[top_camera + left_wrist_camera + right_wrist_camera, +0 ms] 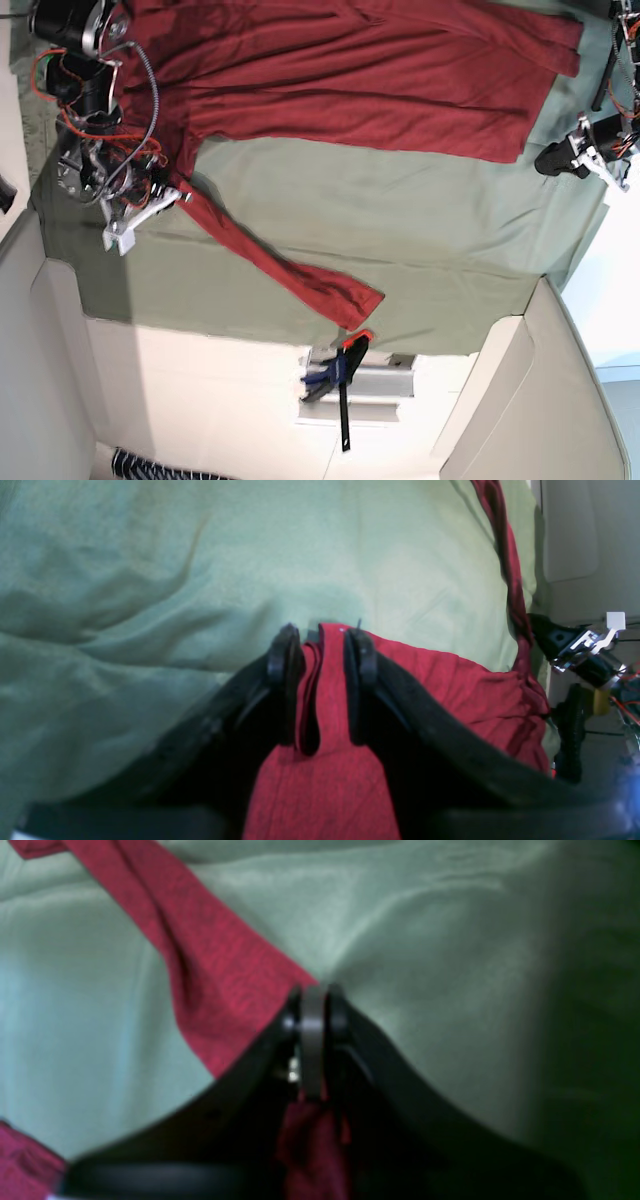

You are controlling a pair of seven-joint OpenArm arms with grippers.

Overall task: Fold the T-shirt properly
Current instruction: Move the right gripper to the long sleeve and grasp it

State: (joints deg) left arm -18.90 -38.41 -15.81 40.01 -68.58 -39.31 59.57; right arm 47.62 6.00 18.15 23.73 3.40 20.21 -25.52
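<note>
My left gripper (322,647) is open and empty near the T-shirt's edge, and my right gripper (314,1007) is clamping cloth by the sleeve (215,970). Beyond, it is lying spread on green cloth (400,220). I judge I'm starting the first fold; once the left one grips too, both fingers need to lift evenly.

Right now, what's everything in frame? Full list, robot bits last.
shirt: one, red, spread along the top of the base view, one sleeve trailing down toward the middle.
cloth: one, green, covering the table under the shirt.
clamp: one, black with orange and blue, at the cloth's lower edge.
striped thing: one, dark and white, bottom edge, mostly cut off.
panels: cream, around the cloth; count unclear.
right arm: one, black with red wires, base view's left; jaws closed on shirt fabric.
left arm: one, black, base view's right; jaws open and empty near the shirt.
</note>
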